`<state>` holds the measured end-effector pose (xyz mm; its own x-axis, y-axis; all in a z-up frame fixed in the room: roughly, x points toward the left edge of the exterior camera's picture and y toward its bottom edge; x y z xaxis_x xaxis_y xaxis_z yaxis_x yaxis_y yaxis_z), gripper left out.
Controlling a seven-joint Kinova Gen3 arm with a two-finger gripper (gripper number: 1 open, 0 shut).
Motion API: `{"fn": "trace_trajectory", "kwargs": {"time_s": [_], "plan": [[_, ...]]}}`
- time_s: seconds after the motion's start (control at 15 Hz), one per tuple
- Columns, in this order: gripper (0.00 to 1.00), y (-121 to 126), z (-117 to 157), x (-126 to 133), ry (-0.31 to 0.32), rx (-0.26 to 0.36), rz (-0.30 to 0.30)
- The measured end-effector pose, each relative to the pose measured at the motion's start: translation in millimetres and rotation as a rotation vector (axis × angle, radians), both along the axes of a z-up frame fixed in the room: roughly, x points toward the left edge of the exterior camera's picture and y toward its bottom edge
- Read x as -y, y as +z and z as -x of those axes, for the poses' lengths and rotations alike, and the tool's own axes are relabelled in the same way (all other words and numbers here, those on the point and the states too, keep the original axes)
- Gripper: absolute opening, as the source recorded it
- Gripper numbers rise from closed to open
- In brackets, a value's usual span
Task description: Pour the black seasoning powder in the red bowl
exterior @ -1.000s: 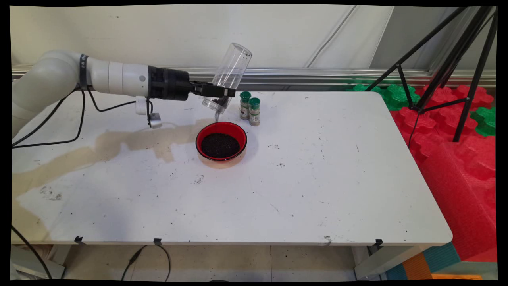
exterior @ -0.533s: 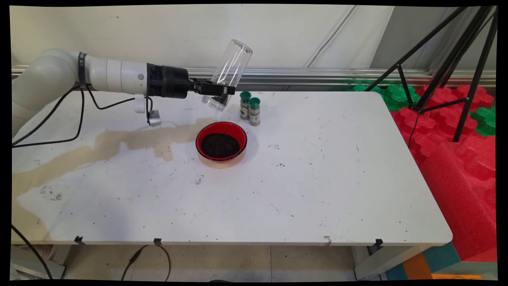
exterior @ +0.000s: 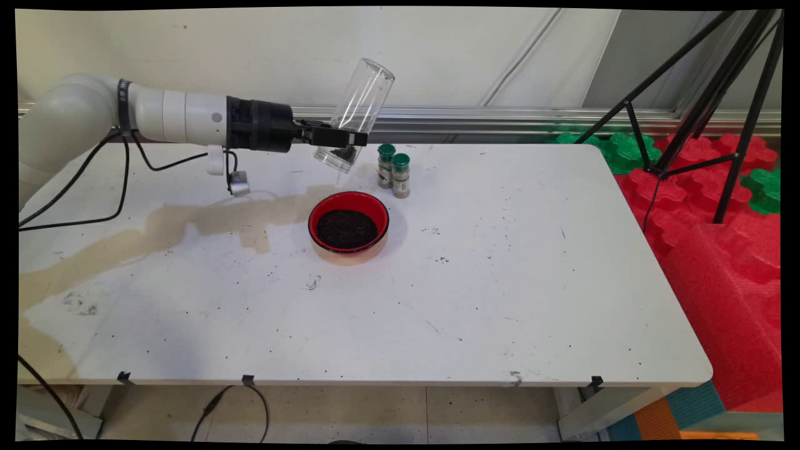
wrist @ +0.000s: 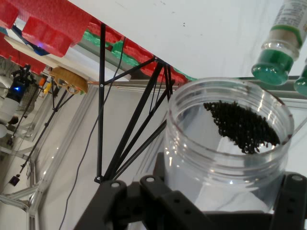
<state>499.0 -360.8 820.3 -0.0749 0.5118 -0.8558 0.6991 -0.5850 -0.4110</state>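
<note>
My gripper (exterior: 344, 139) is shut on a clear plastic jar (exterior: 355, 114), held tipped with its mouth down and its base up toward the wall. A small heap of black grains (wrist: 242, 127) lies inside the jar (wrist: 225, 148) near its mouth. The jar hangs above and just behind a red bowl (exterior: 349, 226) filled with the same black grains. Two small spice bottles with green caps (exterior: 394, 172) stand just right of the jar; their caps (wrist: 271, 67) show at the hand view's upper right.
The arm's brownish shadow (exterior: 187, 225) runs across the white table (exterior: 500, 281) from the left edge toward the bowl. Black specks are scattered on the table. A black tripod (exterior: 706, 100) and red and green foam mats (exterior: 719, 206) stand off the right side.
The gripper and jar have risen slightly. The thin stream of grains falling from the jar's mouth has thinned to a faint trickle.
</note>
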Motion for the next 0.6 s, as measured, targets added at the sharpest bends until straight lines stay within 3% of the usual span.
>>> {"fn": "trace_trajectory", "kwargs": {"time_s": [0.6], "plan": [[0.0, 0.1, -4.0, -4.1, 0.052, -0.069, -0.117]]}}
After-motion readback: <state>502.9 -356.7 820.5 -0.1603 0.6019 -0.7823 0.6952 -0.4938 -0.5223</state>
